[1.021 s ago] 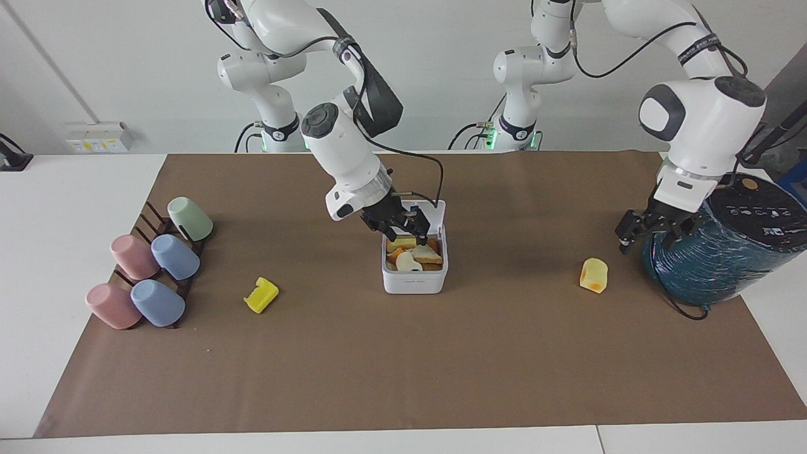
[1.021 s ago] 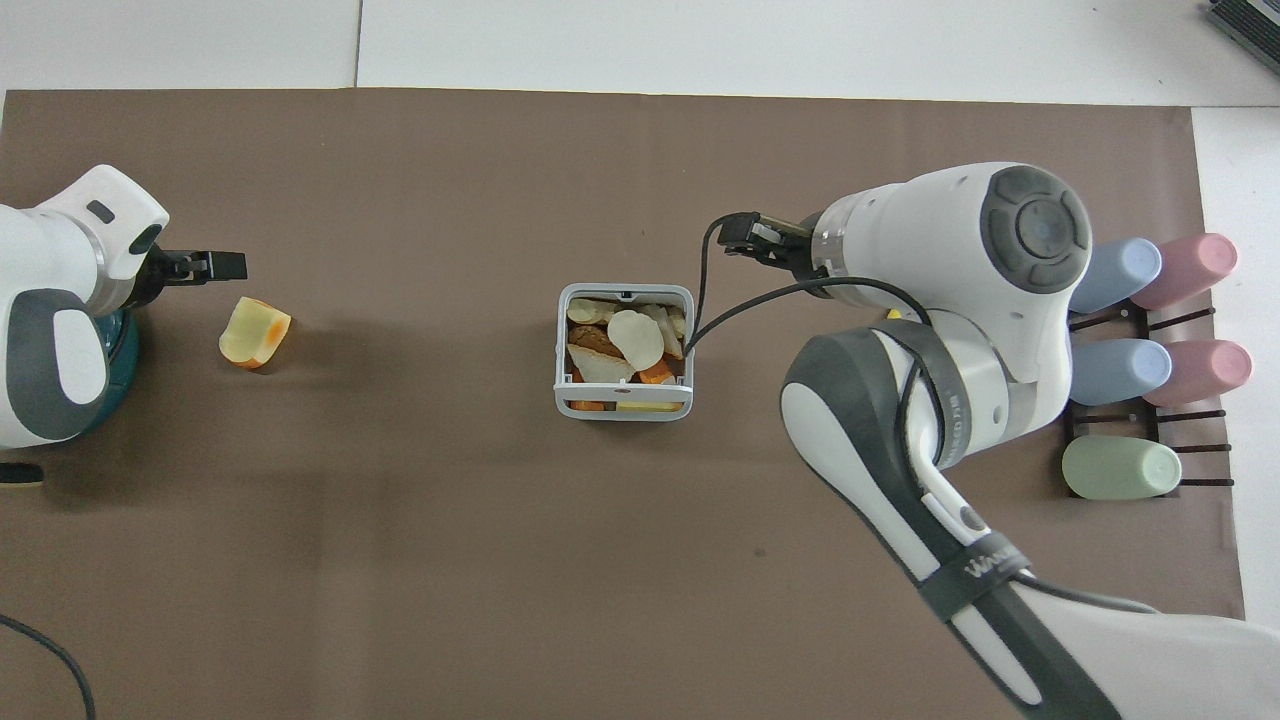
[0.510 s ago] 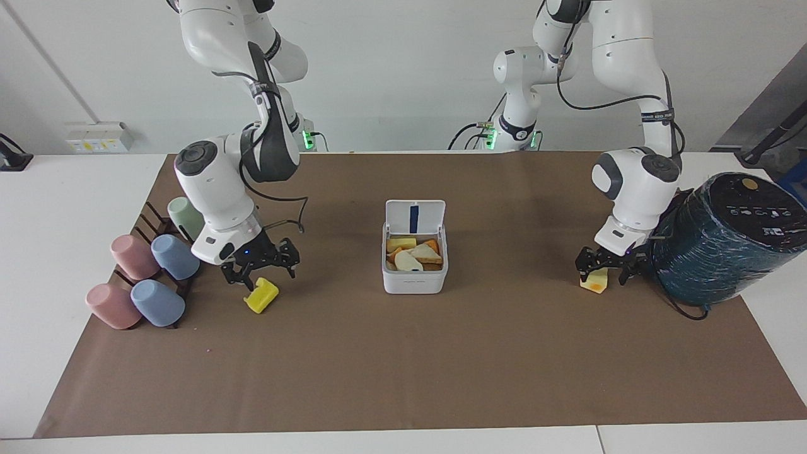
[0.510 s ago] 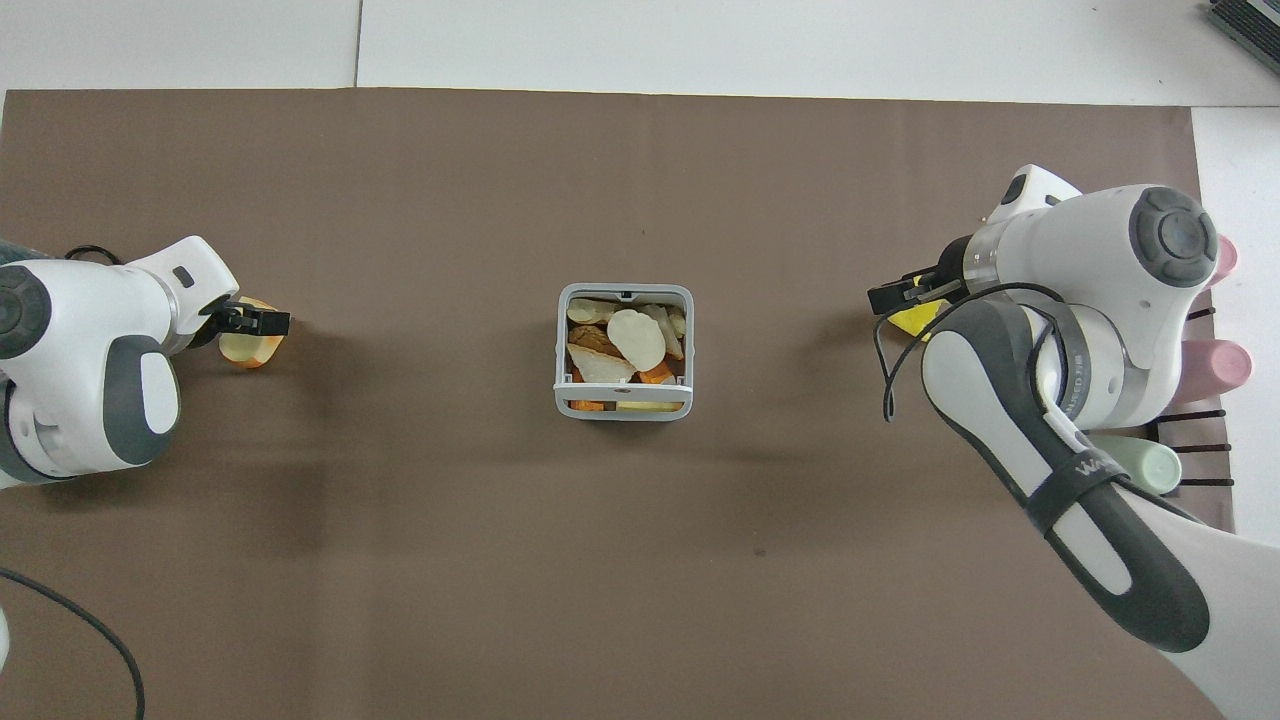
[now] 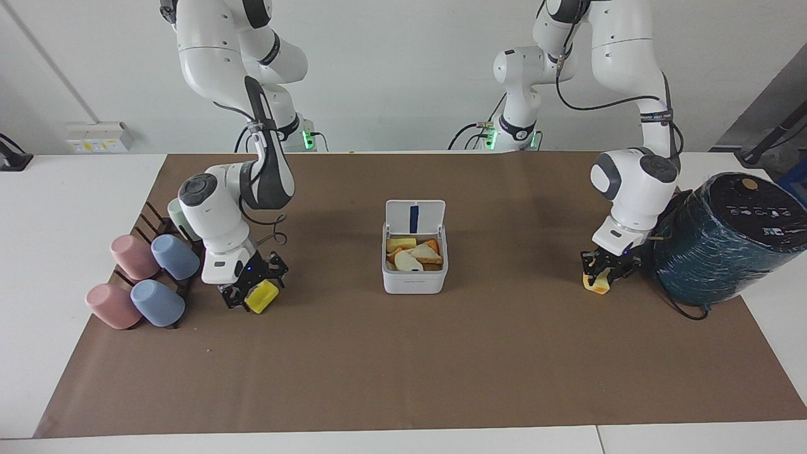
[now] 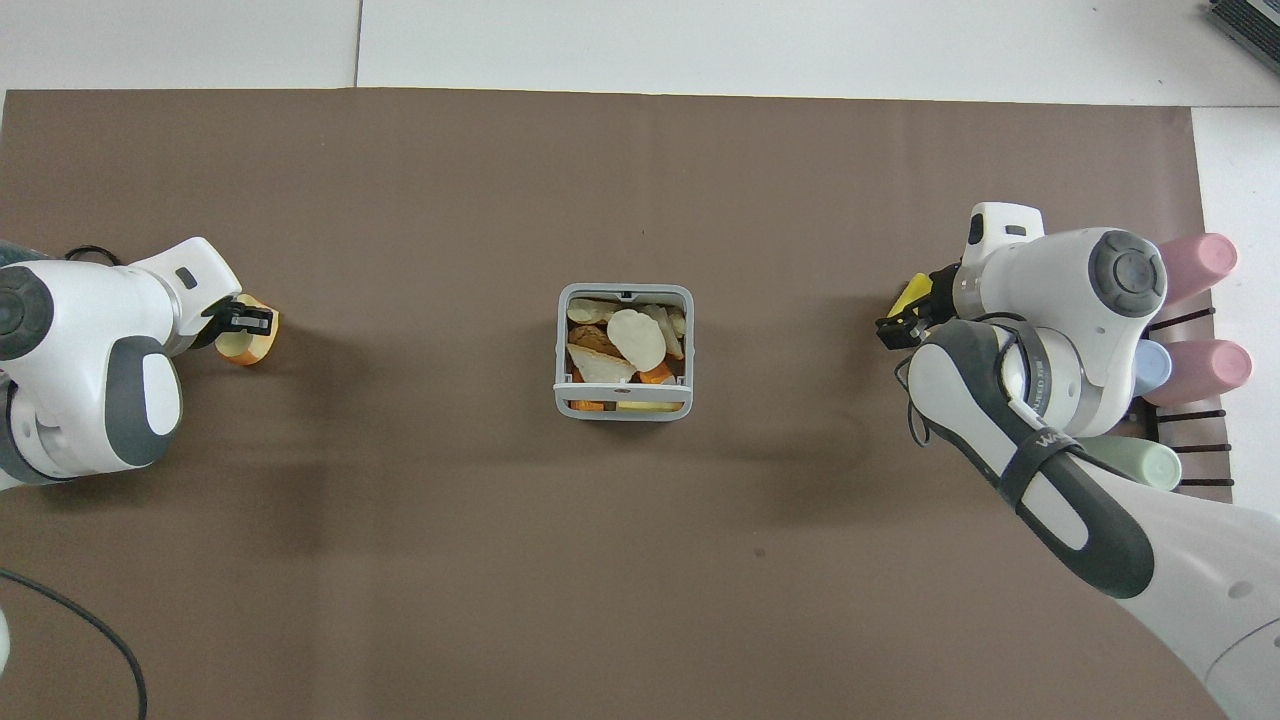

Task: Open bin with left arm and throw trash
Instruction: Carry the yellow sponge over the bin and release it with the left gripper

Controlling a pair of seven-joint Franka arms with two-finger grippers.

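The white bin (image 5: 414, 278) stands mid-table with its lid (image 5: 415, 217) up, holding several toy-food pieces, among them a cream-white lump (image 5: 406, 260). In the overhead view the bin's rim (image 6: 623, 408) frames the lump (image 6: 636, 337). My right gripper (image 5: 253, 291) is down at the bright yellow chunk (image 5: 262, 297) on the mat, beside the cup rack; both show overhead, the gripper (image 6: 903, 322) and the chunk (image 6: 911, 294). My left gripper (image 5: 603, 270) is down at the pale yellow block (image 5: 597, 284) beside the teal cylinder; overhead too, the gripper (image 6: 256, 321) and the block (image 6: 243, 346).
A big teal wrapped cylinder (image 5: 725, 243) lies at the left arm's end of the table. Several pastel cups (image 5: 148, 271) lie on a dark rack at the right arm's end, also seen overhead (image 6: 1195, 335). A brown mat (image 5: 403, 366) covers the table.
The right arm swung from over the bin to the yellow chunk and came down onto it. The left gripper dropped from beside the cylinder onto the pale yellow block.
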